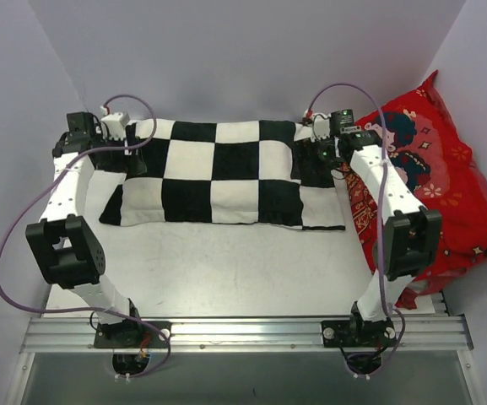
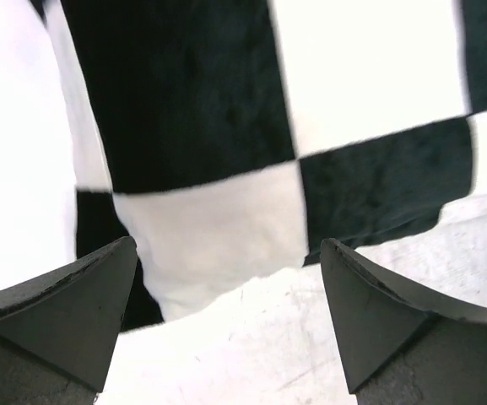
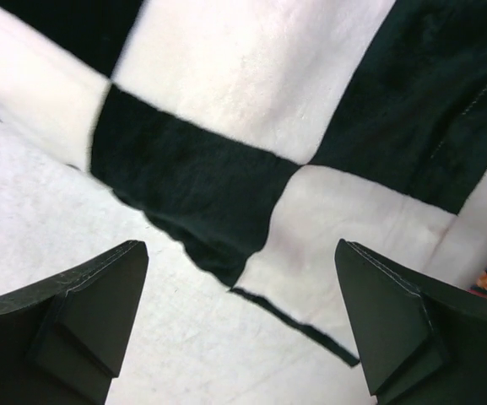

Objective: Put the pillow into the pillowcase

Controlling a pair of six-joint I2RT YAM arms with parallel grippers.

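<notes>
As seen from above, pillowcase (image 1: 226, 173) laid left to right across the far half of the desk (image 1: 226, 270). Far edge close to the back wall (image 1: 243, 59), so little room behind. Near half of the desk bare: a broad open strip from the case's near edge down to the metal rail (image 1: 243, 333) at the arm bases. Left end of the case close to the desk's left edge and the side wall. Right end just beside the red cushion (image 1: 446, 186), perhaps touching it. Cushion propped along the right wall, its lower corner down near the right arm's elbow.

Left fingers (image 1: 133, 143) over the far-left corner of the case, spread wide, pinching nothing. In the left wrist view, a rounded corner of the case and bare desk between the tips. Right fingers (image 1: 323, 152) over the far-right part of the case, likewise spread wide and empty. Below them in the right wrist view: checker squares, a thin dark hem lying flat on the desk, and a sliver of red cushion at the picture's right edge.

Case plump over most of its length, flat over the last column of squares at the right end. Pillow not seen directly in any view; probably inside the case, going by the bulge, though cannot tell for certain.
</notes>
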